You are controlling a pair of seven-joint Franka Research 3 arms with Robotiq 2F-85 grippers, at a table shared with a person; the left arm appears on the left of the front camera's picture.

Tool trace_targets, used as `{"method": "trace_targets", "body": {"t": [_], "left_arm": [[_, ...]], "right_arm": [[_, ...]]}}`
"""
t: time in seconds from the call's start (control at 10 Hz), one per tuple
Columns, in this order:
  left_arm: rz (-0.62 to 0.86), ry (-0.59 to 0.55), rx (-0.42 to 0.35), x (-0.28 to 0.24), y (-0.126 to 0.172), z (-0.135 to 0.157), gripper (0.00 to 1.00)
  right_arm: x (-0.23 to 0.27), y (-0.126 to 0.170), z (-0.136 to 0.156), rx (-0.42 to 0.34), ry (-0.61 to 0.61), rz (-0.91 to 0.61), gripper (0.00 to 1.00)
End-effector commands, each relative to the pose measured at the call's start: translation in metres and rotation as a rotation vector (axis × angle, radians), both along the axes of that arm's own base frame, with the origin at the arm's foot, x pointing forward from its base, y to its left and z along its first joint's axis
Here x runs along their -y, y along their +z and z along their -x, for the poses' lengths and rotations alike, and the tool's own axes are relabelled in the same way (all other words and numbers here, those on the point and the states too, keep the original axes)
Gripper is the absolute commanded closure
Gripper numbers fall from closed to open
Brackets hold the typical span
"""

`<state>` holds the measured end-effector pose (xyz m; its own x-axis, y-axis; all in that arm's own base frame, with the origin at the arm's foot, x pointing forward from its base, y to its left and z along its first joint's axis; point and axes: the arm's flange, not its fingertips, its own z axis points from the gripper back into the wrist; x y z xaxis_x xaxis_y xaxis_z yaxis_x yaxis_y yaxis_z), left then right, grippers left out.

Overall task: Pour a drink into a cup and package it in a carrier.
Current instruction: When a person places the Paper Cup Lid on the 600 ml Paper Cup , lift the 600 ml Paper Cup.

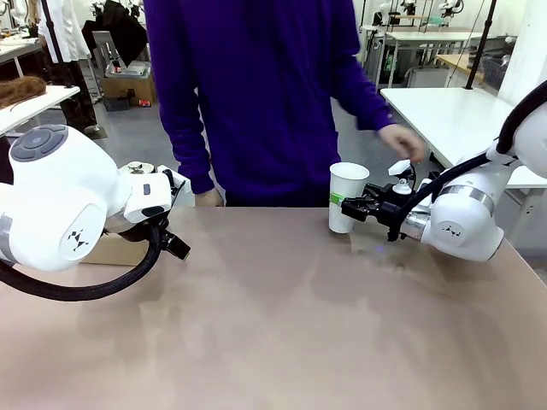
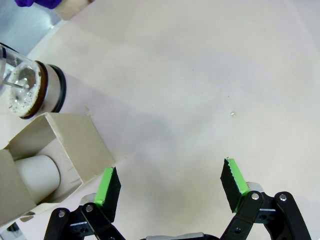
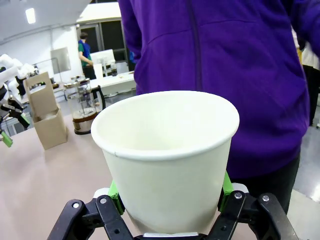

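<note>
A tall white paper cup (image 1: 347, 193) stands upright near the table's far edge, with my right gripper (image 1: 357, 206) shut on its side. From the right wrist, green pads (image 3: 114, 192) press both sides of the cup (image 3: 165, 150), and no liquid shows inside its upper part. The brown carrier (image 3: 45, 112) and the glass pitcher (image 3: 82, 105), with dark drink (image 3: 80, 119) low in it, stand at the far left. My left gripper (image 2: 171, 187) hangs open over bare table beside the carrier (image 2: 60, 150) and the pitcher (image 2: 30, 87). A pale round shape sits in one carrier compartment.
A person in a purple top stands at the far side, with one hand (image 1: 402, 141) just above my right gripper. My left arm (image 1: 68, 201) covers most of the carrier (image 1: 111, 249) in the front view. The tan table (image 1: 282, 325) stretches wide between the arms.
</note>
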<state>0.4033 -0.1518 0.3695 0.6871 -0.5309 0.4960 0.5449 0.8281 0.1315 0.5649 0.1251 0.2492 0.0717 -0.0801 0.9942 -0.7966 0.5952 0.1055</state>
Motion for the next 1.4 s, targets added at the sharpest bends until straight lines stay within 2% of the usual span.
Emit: {"method": "trace_targets", "body": {"t": [0.0, 1.3], "left_arm": [[0.002, 0.0, 0.0, -0.0004, 0.0001, 0.0005, 0.0], [0.002, 0.0, 0.0, -0.0004, 0.0001, 0.0005, 0.0]], "right_arm": [[-0.001, 0.0027, -0.0009, 0.008, -0.004, -0.014, 0.2], [-0.001, 0.0027, -0.0009, 0.008, -0.004, -0.014, 0.2]]}}
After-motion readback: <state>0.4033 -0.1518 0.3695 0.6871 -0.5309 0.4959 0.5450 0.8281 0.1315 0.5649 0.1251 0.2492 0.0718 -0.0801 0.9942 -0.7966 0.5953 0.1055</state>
